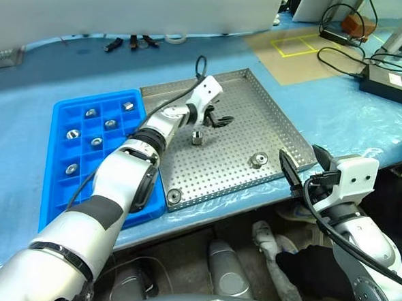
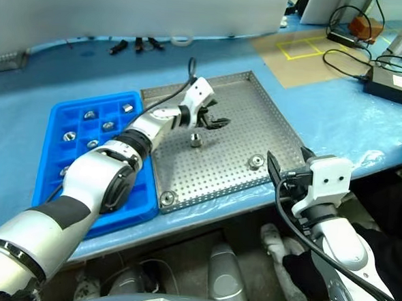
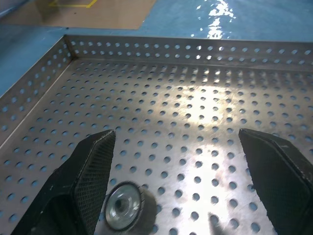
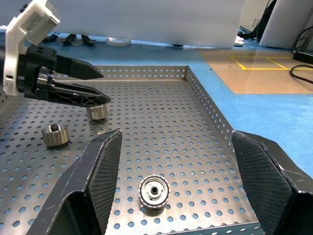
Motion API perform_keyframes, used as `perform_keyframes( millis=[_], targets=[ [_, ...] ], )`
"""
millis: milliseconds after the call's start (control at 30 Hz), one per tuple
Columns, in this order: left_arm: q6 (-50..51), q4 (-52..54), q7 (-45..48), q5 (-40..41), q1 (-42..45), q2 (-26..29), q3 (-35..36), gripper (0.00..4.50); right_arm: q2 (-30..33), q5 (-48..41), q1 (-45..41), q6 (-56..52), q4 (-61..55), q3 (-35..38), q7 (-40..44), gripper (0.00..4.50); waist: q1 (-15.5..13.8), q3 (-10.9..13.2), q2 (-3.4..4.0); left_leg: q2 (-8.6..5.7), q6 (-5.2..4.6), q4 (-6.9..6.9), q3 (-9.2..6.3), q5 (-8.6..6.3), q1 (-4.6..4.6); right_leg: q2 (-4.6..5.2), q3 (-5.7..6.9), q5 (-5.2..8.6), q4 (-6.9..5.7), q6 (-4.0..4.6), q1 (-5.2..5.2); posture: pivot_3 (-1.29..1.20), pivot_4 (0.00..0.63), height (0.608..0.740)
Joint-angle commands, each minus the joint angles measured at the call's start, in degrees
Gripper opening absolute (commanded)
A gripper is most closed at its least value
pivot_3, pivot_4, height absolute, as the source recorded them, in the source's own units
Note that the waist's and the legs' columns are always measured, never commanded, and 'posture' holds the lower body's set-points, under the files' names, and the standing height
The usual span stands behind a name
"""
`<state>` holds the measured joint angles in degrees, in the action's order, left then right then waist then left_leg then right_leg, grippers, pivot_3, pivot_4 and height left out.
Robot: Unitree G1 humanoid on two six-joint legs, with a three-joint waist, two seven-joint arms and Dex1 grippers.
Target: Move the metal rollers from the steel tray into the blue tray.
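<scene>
1. Four metal rollers lie on the steel tray (image 1: pixel 259 93): one near its middle (image 1: pixel 197 137), one behind the left gripper, one toward the right rim (image 1: pixel 259 159), and one at the near left corner (image 1: pixel 174 196).
2. More metal rollers already sit in separate compartments of the blue tray (image 1: pixel 61 111), among them one (image 1: pixel 127 106) in the far row and one (image 1: pixel 73 134) in the left column.
3. The blue tray lies just beside the steel tray, on its left, both on a blue-covered table (image 1: pixel 42 66).
4. The left gripper (image 1: pixel 217 117) hangs over the steel tray just beyond the middle roller, its two black fingers spread apart and holding nothing; the left wrist view shows another roller (image 3: pixel 124 211) beside one finger (image 3: pixel 90 176).
5. The right gripper (image 4: pixel 176 181) hovers at the steel tray's near right edge, its fingers wide apart and empty, with the right-rim roller (image 4: pixel 154 192) lying between them in its wrist view.
6. Cables and a black box (image 1: pixel 391 84) lie on the table's far right.
</scene>
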<state>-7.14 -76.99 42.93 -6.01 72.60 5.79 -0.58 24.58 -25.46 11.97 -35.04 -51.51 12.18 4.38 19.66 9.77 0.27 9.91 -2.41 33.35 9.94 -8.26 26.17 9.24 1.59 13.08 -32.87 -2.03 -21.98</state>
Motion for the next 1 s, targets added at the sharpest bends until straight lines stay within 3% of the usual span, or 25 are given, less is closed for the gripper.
perform_keyframes(
  millis=[33,500,1000],
  targets=[
    [-0.43,0.87,1.71,-0.99,-0.74,1.41,-0.65,4.28,-0.20,0.60,-0.88,0.47,-0.50,-0.07,0.91,3.74,-0.39,0.00,0.00,0.00,0.00,0.00,0.00,0.00,0.00,0.00,0.00,0.00,0.00,0.00,0.00,-0.61,0.150,0.740],
    [1.00,0.87,7.08,-2.57,-4.81,1.61,-2.46,4.28,-0.66,1.88,-2.54,0.43,1.24,-0.36,2.78,3.74,-3.53,0.00,0.00,0.01,-0.02,0.02,0.00,0.02,-0.01,0.01,-0.04,-0.01,-0.07,0.02,0.01,-0.60,0.150,0.740],
    [1.07,0.28,2.00,-4.67,-6.55,-1.44,-4.08,4.28,-1.99,3.33,-1.23,0.13,0.54,-0.96,3.39,3.74,-3.64,0.00,0.00,0.00,-0.02,0.08,0.00,0.02,-0.15,0.01,-0.07,-0.01,-0.10,0.03,0.16,-0.62,0.150,0.740]
  ],
)
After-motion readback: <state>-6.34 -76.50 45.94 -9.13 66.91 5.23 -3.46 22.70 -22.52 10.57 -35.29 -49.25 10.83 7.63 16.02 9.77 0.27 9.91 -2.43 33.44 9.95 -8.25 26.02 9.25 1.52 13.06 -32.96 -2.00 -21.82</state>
